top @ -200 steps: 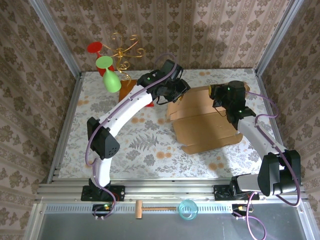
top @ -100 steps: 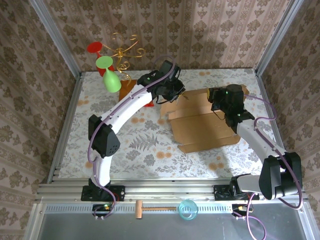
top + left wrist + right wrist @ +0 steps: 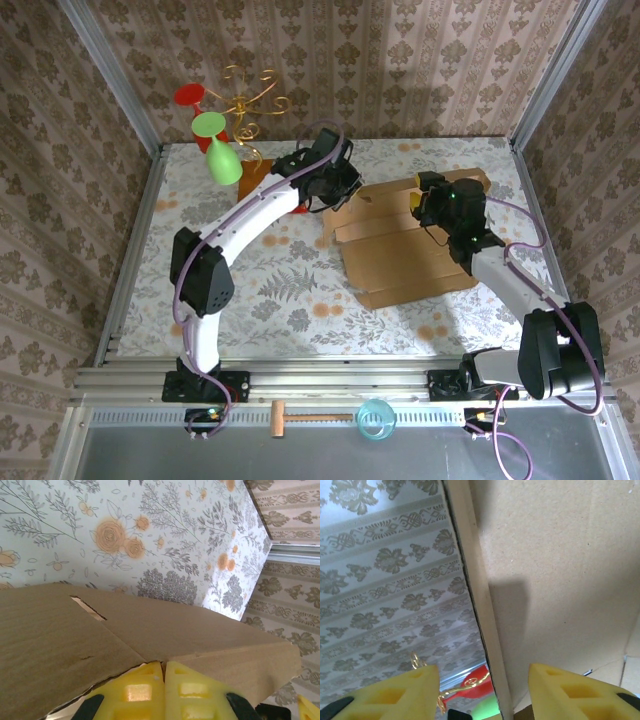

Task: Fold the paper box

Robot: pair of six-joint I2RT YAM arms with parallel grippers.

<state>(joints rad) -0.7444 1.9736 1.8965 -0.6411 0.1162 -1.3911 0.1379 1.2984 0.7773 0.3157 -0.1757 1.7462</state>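
The paper box [image 3: 405, 255] is a large brown cardboard sheet lying right of the table's centre, with its far flaps raised. My left gripper [image 3: 335, 197] is at the box's far left corner. In the left wrist view its yellow fingertips [image 3: 164, 666] are pressed together, pinching the edge of a cardboard flap [image 3: 150, 625]. My right gripper [image 3: 432, 207] is at the raised far flap. In the right wrist view it stands open [image 3: 481, 669], with the flap's thin edge [image 3: 477, 595] upright between the fingers and touching neither one.
A gold rack at the back left holds a green glass [image 3: 224, 160] and a red glass [image 3: 190, 95]. A small orange-brown board [image 3: 260, 182] lies beside the left arm. On the near rail are a wooden mallet [image 3: 300, 418] and a clear blue cup [image 3: 376, 418].
My left gripper has shut on the box's left corner flap. My right gripper has opened and let go of the far flap. The box has slid a little to the left.
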